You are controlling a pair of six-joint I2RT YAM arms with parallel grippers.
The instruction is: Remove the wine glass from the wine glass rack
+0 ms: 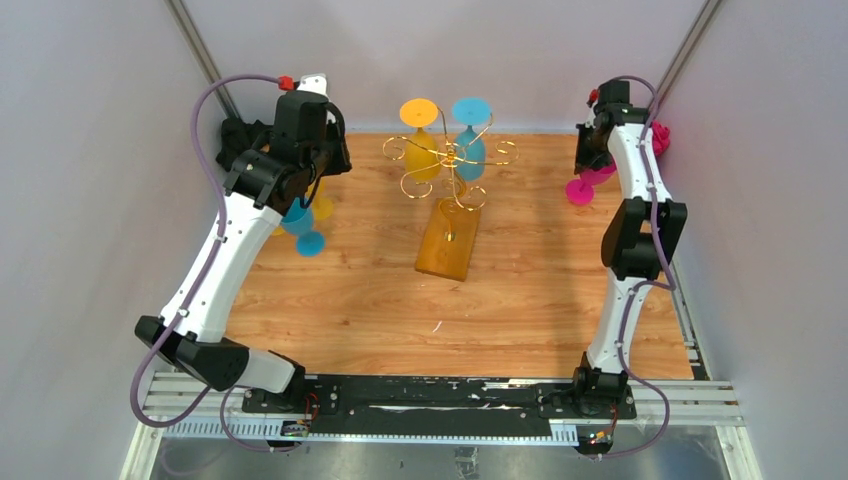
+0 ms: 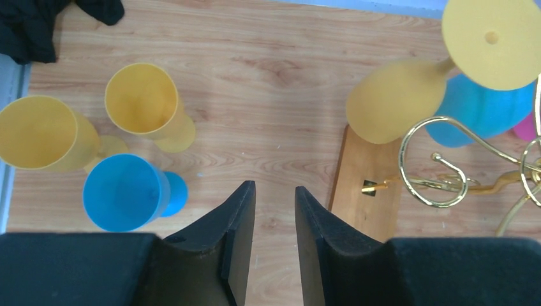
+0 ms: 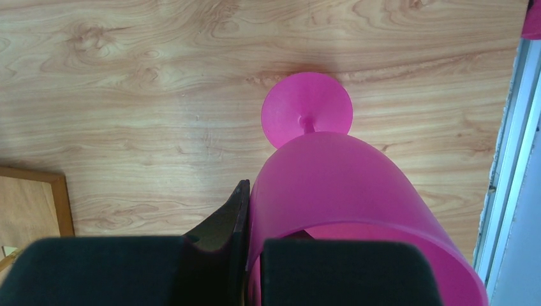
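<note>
Right gripper [image 3: 250, 197]: clamped on pink wine glass [image 3: 344, 185] rim, far right corner. Left gripper [image 2: 275, 194]: fingers apart, far left corner. Wine glass rack [image 1: 447, 240]: far edge, centre.

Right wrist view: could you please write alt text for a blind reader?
The right gripper pinches the rim of a pink wine glass, its round foot towards the wooden table. The rack's wooden base shows at left.

Left gripper [image 2: 274, 194] parted, empty — right gripper [image 3: 251, 213] clamped on pink wine glass [image 3: 332, 178]
</note>
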